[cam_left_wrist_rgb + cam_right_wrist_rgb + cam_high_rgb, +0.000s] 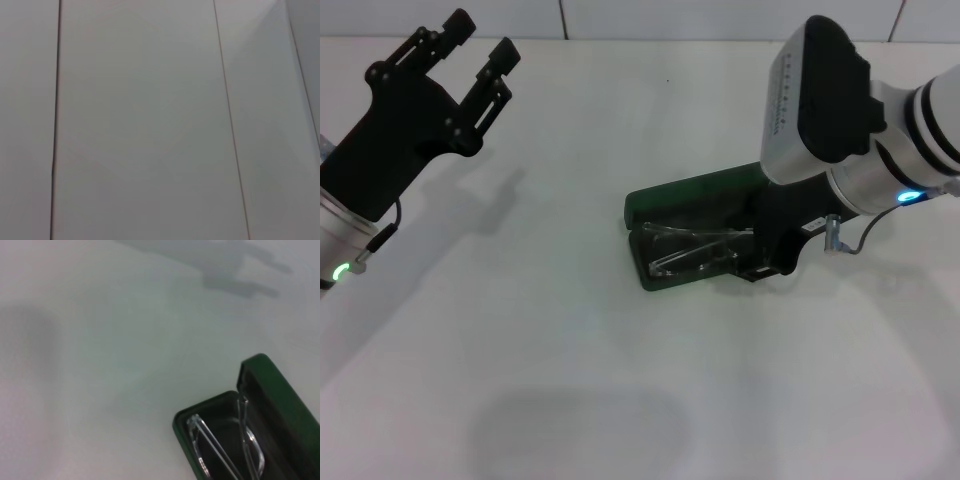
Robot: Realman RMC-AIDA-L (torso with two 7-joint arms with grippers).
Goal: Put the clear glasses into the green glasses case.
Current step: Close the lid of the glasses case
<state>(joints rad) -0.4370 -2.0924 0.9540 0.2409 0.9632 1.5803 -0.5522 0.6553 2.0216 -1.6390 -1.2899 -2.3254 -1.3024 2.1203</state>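
Observation:
The green glasses case (665, 200) lies open on the white table, its lid (280, 400) standing up along the far side. The clear glasses (692, 250) rest folded inside the case's dark tray; in the right wrist view the glasses (225, 450) show with their thin arms crossing the lens. My right gripper (765, 258) hangs low over the right end of the case, mostly hidden under its own wrist body. My left gripper (480, 45) is raised at the far left, well away from the case, open and holding nothing.
The white table (570, 380) spreads all around the case. A tiled wall (150, 120) fills the left wrist view. The table's back edge meets the wall at the top of the head view.

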